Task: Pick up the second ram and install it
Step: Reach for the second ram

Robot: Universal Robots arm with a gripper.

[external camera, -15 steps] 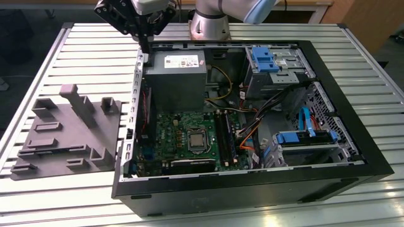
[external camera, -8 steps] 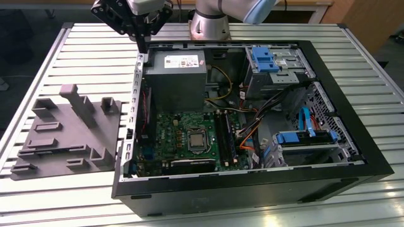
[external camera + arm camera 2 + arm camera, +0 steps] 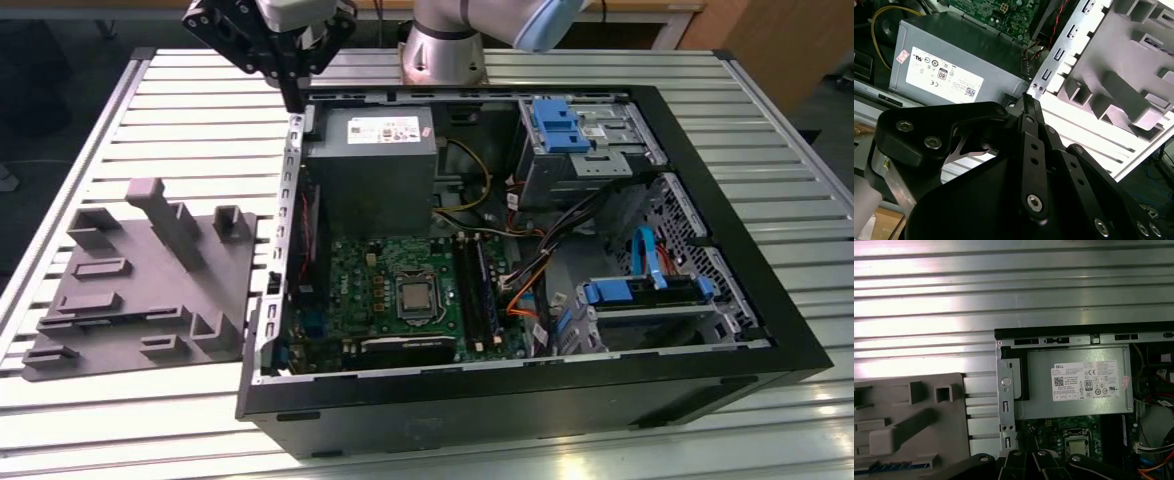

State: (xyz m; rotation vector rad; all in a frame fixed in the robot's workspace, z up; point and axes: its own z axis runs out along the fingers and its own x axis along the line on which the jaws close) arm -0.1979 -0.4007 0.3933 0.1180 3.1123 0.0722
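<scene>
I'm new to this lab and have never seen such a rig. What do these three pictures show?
A robot arm is mounted at a slatted metal table. One picture comes from a camera off the arm; both wrist views come from cameras riding near its gripper. On the table lies an open computer case, its grey power supply and green motherboard exposed; at the exterior view's left sits a grey moulded tray. The gripper hangs over the case's corner by the power supply, shut, with nothing visibly held.
</scene>
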